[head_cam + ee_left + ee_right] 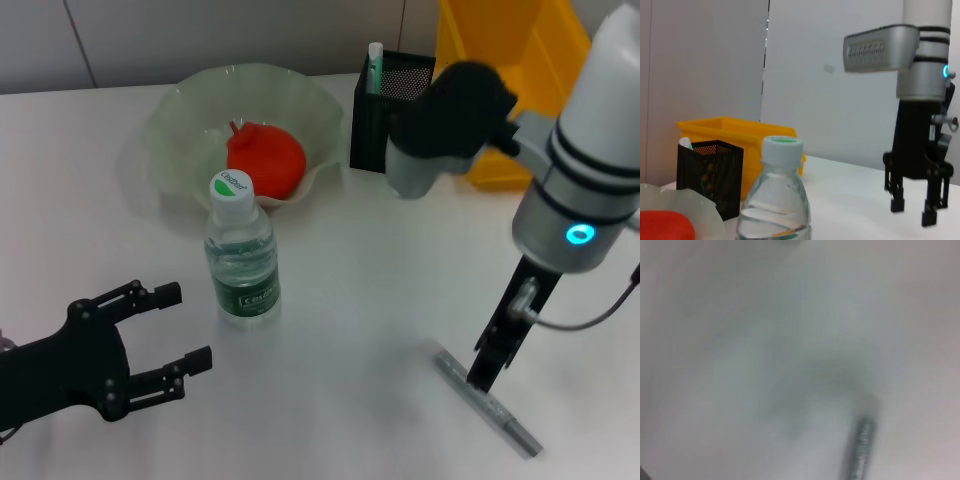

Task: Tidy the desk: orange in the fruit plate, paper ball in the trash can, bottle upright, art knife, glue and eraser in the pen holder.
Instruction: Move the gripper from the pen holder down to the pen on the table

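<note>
The orange (pixel 265 160) lies in the pale green fruit plate (pixel 185 105). In front of the plate the bottle (pixel 242 255) stands upright, its white-green cap on; it also shows in the left wrist view (pixel 779 200). My left gripper (pixel 185 326) is open and empty just left of the bottle. A grey art knife (pixel 487 397) lies flat on the table at the front right, blurred in the right wrist view (pixel 860 445). My right gripper (pixel 486 375) (pixel 914 207) points down over it, open, fingers apart. The glue (pixel 375 62) stands in the black mesh pen holder (pixel 392 100). Paper ball and eraser are out of view.
A yellow bin (pixel 510 70) stands behind the pen holder at the back right. The white table (pixel 360 290) lies bare between the bottle and the knife.
</note>
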### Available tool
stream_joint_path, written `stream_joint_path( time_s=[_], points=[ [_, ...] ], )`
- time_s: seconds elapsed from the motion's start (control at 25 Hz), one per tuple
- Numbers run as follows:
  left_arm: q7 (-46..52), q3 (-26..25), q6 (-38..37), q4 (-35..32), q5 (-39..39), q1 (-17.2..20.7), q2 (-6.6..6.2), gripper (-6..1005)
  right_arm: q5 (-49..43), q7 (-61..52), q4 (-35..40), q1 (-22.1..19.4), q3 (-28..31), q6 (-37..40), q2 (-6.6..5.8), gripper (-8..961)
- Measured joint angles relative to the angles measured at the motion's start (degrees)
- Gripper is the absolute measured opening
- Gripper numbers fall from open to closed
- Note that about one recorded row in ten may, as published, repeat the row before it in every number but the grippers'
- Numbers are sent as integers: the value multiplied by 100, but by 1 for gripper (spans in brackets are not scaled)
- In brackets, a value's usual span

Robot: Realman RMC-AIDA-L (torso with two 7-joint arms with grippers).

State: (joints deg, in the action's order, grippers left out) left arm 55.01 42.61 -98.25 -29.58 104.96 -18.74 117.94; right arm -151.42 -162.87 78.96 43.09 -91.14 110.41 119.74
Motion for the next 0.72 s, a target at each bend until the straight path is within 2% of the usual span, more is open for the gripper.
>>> stream_joint_path(
  time_s=[0.16,0.48,0.72],
  points=[
    [-24,2,22,47,24,10,6,800,96,14,-455,-22,-38,-423,-9,601],
    [-70,2,35,52,26,39,14,800,100,-29,-887,45,-240,-838,-11,600],
    [-90,2,49,57,25,44,20,800,101,-171,-993,67,-417,-1069,-6,535]
  ],
)
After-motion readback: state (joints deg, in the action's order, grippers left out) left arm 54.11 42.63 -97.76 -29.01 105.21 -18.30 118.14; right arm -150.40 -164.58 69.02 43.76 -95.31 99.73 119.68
